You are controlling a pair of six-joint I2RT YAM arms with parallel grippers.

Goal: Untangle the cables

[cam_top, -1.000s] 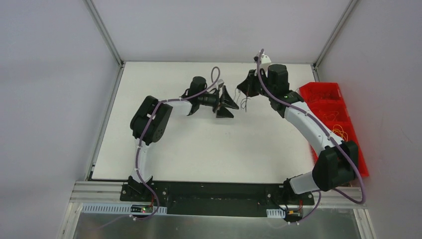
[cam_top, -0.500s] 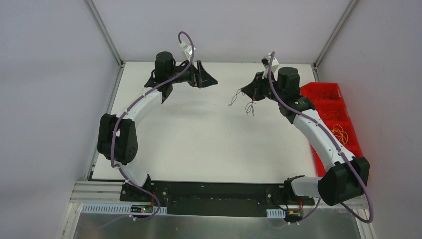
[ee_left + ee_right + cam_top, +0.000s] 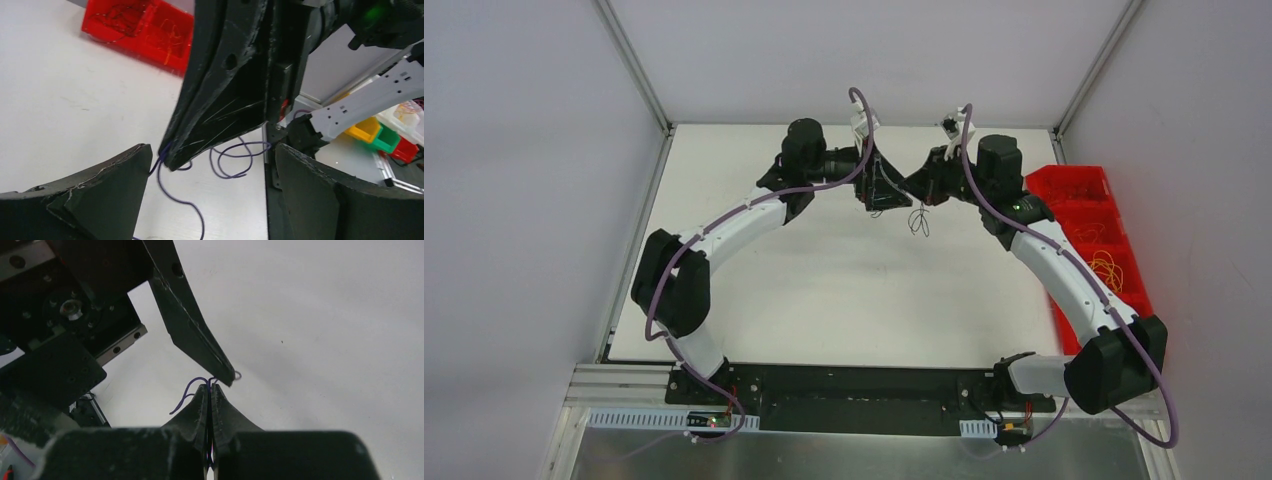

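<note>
The left gripper (image 3: 886,187) has swung back in from the left. It now stands spread wide, its fingers either side of the tip of the right gripper (image 3: 210,386), which is pinched tight on the cables (image 3: 226,161). Thin purple strands dangle from that pinch well above the table (image 3: 824,290). I'd say a second grasp comes next, so the strands can be drawn apart.

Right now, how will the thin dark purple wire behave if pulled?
Probably floppy: the thin dark purple wire hangs in loose curls from the shut right gripper. Likely very light, being so thin. It may recoil when released.
</note>
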